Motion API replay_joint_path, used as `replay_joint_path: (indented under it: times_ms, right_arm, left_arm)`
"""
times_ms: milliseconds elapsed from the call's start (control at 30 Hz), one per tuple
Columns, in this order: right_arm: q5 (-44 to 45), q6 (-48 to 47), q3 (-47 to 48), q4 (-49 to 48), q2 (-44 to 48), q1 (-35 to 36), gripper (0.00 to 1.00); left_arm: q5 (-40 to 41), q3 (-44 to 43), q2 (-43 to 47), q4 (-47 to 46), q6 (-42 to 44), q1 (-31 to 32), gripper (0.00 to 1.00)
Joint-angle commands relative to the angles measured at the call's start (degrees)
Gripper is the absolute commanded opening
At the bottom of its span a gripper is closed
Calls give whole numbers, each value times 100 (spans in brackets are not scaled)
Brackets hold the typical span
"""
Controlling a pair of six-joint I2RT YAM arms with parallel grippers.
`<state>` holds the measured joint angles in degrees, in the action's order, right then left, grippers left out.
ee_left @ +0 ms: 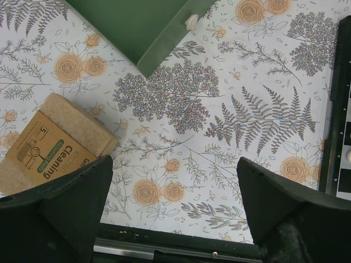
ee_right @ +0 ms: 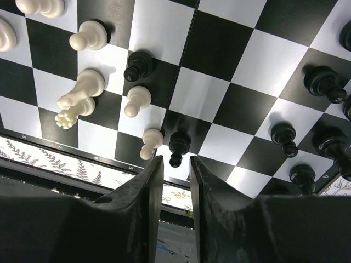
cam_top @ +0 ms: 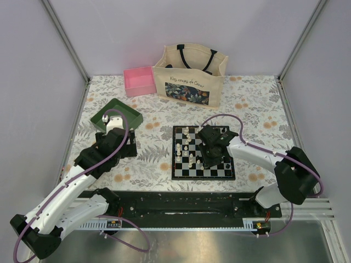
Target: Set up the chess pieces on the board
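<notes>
Set-up of the chess pieces [cam_top: 189,148] is appearing partly done. The board [cam_top: 204,177] is lying right of centre on the desk [cam_top: 258,104], and many pieces are already standing on it, cream ones gathering on its left half and black ones on its right. They are not yet forming two tidy rows per side. Several are sitting toward the middle, so sorting into home squares is, by judgement, what is left. A small cream object [ee_left: 191,22] at the edge of the green tray [ee_left: 137,27] may be a stray piece, but it is too small to tell.

The right arm is reaching in from the near right, elbow bent, with the right end effector [ee_right: 174,160] pointing down over the board. Its jaws are standing narrowly apart at a black pawn [ee_right: 176,143] close to one edge of the board; whether they are gripping it cannot be told. The left arm is lying folded at the near left. The left end effector [ee_left: 174,162] is gaping wide and holding nothing over the desk, between the tray and a packaged scouring pad [ee_left: 55,142].
</notes>
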<state>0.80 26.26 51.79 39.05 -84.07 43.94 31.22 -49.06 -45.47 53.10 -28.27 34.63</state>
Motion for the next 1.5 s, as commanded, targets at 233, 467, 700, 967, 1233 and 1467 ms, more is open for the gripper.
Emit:
replay_joint_path:
  times_ms: [233,467,700,967,1233,1467]
  right_arm:
    - [192,-24,147,-2,-136,71,23]
    - [649,63,-107,226,356,62,19]
    - [930,265,-564,349,901,70,19]
    - [1142,160,-617,297,857,-122,19]
    - [1010,2,-661,121,840,-501,20]
    - [905,-16,-705,85,770,-562,20]
  left_arm:
    - [-55,-148,47,-151,68,-18,99]
    - [-46,-148,39,-160,67,-18,99]
    - [-90,-157,47,-160,76,-18,99]
    - [-90,-157,39,-169,67,-18,99]
    - [-81,-148,-14,-160,67,-18,99]
    - [-64,-157,-41,-151,76,-18,99]
